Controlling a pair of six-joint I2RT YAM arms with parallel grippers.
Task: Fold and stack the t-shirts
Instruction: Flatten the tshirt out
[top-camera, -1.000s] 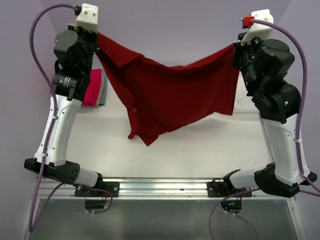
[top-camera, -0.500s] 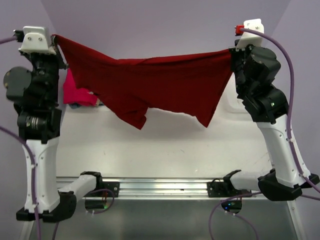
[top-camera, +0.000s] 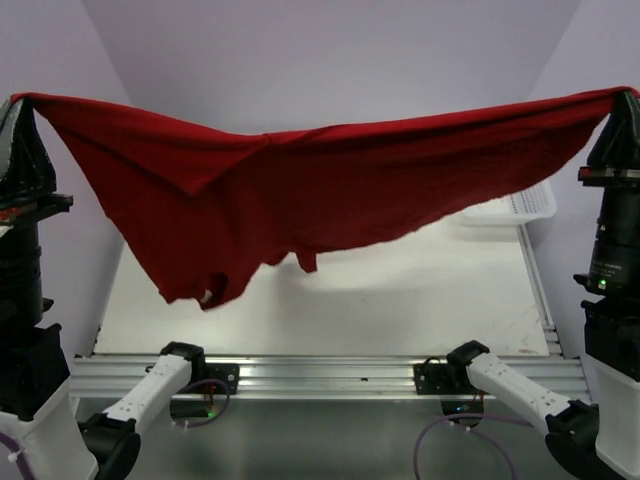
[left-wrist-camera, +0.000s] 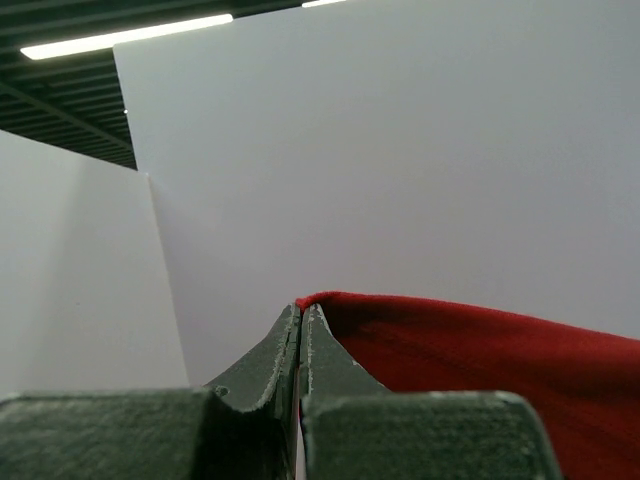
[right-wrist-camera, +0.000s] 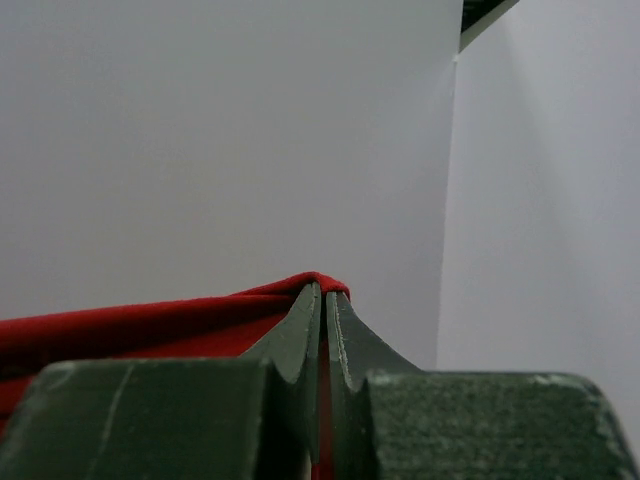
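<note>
While it is slung in the air between the two arms, the dark crimson t-shirt spans nearly the full width of the top view, running from the 10 o'clock corner to the 2 o'clock corner. Its top edge sags slightly in the middle. The cloth hangs deepest toward 8 o'clock, where a bunched fold droops over the pale surface. A diagonal crease runs through the left half of the shirt.

At 9 o'clock the left arm stands upright, and the right arm does the same at 3 o'clock, both partly cut off by the picture's edges. A metal rail crosses the surface's near edge at 6 o'clock. Only a corner of the white mesh basket shows at 2 o'clock, below the shirt's hem.

At 10 o'clock the left tool points upward, its jaws pressed together and pinching one corner of the shirt. At 2 o'clock the right tool also points upward, clenched on the opposite corner, with red cloth folded over its tips.
</note>
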